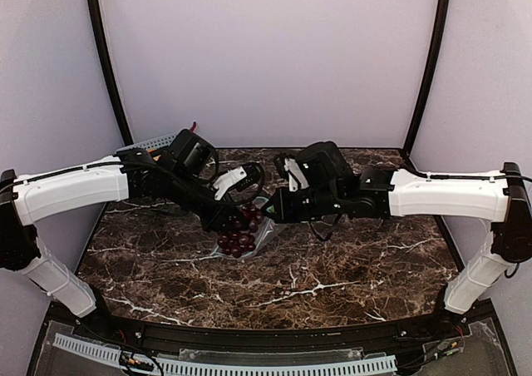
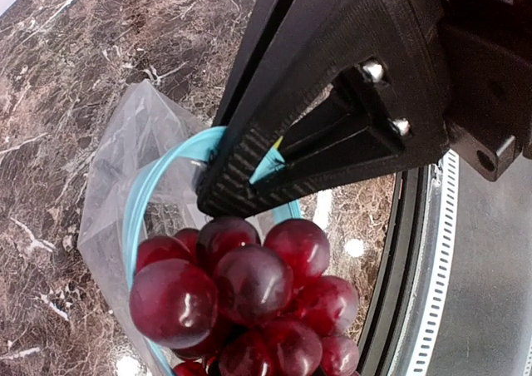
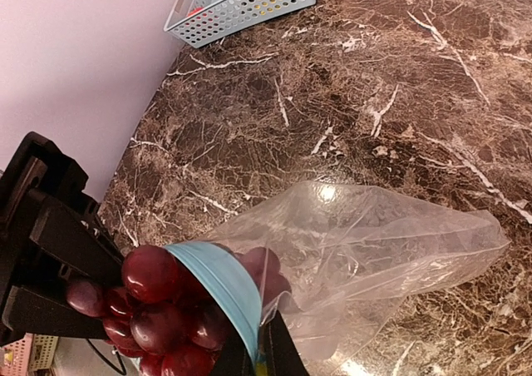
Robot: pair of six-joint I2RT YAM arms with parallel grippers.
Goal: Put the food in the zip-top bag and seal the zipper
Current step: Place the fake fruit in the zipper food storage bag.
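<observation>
The dark purple grape bunch (image 1: 238, 233) hangs from my left gripper (image 1: 226, 218), which is shut on it; the grapes (image 2: 249, 293) hide its fingertips in the left wrist view. The clear zip-top bag (image 3: 374, 251) lies on the marble with its mouth lifted. My right gripper (image 3: 264, 358) is shut on the teal zipper strip (image 3: 220, 289) and holds the mouth open. The grape bunch (image 3: 154, 309) sits at the mouth, with a few grapes past the strip and inside the bag. The red, yellow and brown pieces do not show clearly.
A blue mesh basket (image 3: 241, 2) with yellow and red things stands at the table's far left corner, partly hidden behind my left arm in the top view (image 1: 154, 143). A pink basket corner (image 3: 21, 355) shows off the table. A black rim (image 2: 399, 268) edges the table.
</observation>
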